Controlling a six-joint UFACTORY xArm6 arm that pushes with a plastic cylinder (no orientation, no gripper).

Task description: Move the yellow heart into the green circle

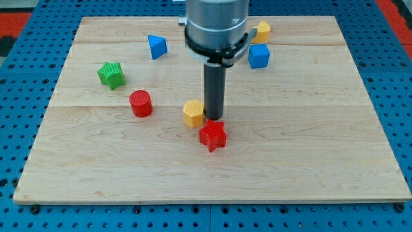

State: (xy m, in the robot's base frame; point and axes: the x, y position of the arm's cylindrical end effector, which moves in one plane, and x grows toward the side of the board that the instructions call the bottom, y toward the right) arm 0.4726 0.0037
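Observation:
My tip (213, 118) rests on the board, touching or nearly touching the right side of a yellow block (192, 113) whose shape reads as roughly hexagonal. It stands just above a red star (213, 135). A second yellow block (262, 30) sits near the view's top, partly hidden behind the arm's body, so I cannot make out its shape. I cannot tell which yellow block is the heart. No green circle shows; the only green block is a green star (111, 74) at the left.
A red cylinder (140, 103) stands left of the centre yellow block. A blue triangle (156, 46) lies at the upper left and a blue cube (259, 56) at the upper right. The wooden board (322, 161) lies on a blue pegboard.

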